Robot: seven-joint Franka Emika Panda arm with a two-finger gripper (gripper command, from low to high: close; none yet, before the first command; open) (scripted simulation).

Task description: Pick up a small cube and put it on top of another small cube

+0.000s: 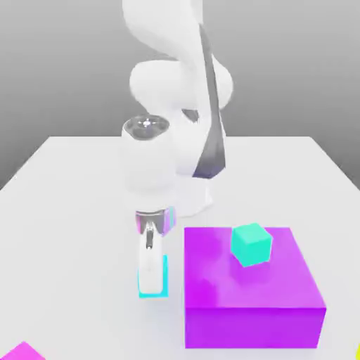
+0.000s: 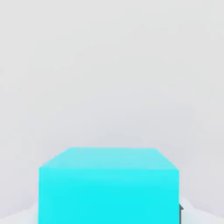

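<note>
From my hand camera I see the small cube close up, bright cyan, its top face paler than the side turned toward me. It rests on the pale white table, which stretches bare beyond the cube. Beside the cube's lower corner sits a small dark edge, possibly part of a finger.

One cyan small cube, one mint-teal cube, one large purple block, one white robot arm.
</note>
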